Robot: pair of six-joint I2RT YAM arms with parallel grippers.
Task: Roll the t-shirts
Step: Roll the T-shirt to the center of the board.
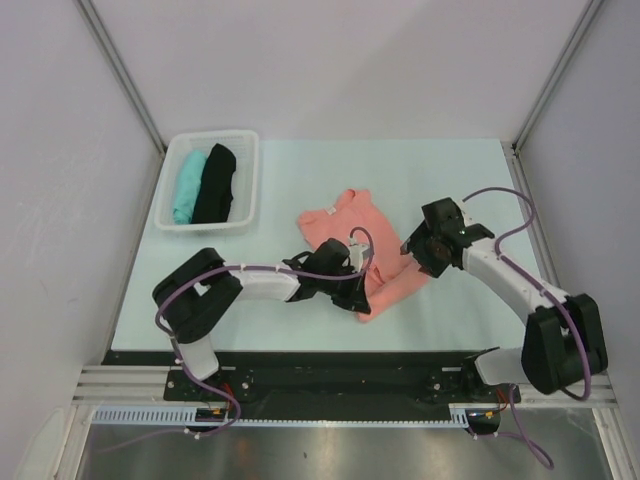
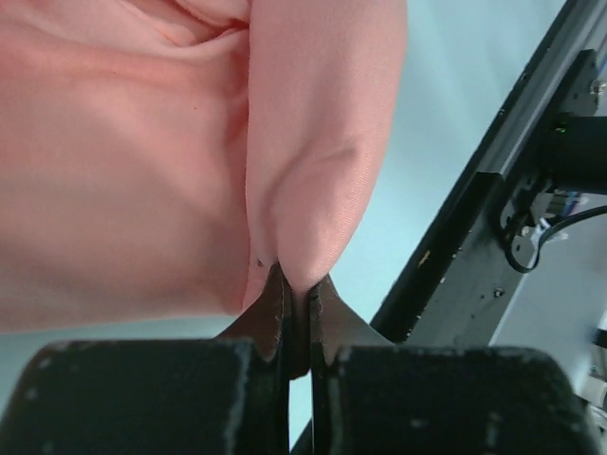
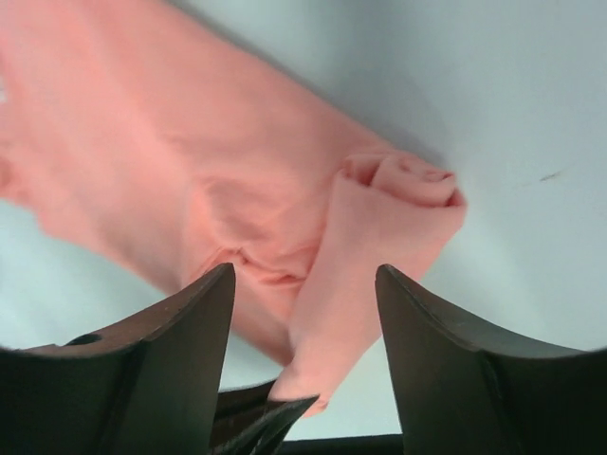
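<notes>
Left pincer point(image 2: 296, 282): clamped tight on a raised fold of the pink shirt point(image 1: 340, 225), the cloth bulging out just above the tips.
Right pincer point(image 3: 303, 275): wide apart and holding nothing; cloth shows between its jaws in the wrist view, but neither jaw touches it (as far as that view lets one judge).
Pink shirt: lies on the counter point(image 1: 450, 180) near the middle, between the two arms, folded into a crumpled band.
Rolled end point(image 3: 408, 180): a small, loose curl of cloth at one end of the band, just past the right pincer's tips.
Long axis: the band runs slantwise across the counter, from the far right toward the near left.
Which arm is nearer: the left one has the cloth in hand at the band's near end; the right one sits just beside the right edge, facing the curl.
Coming move (a judgement): the roll probably has to travel along the band's length, so the right pincer looks best placed to feed it while the left holds the cloth taut.
Risk: a soft fold may slip or bunch sideways.
Basket point(image 1: 250, 180): at the far left, well apart, holding a teal shirt point(image 1: 187, 185) and a black shirt point(image 1: 215, 183) side by side.
</notes>
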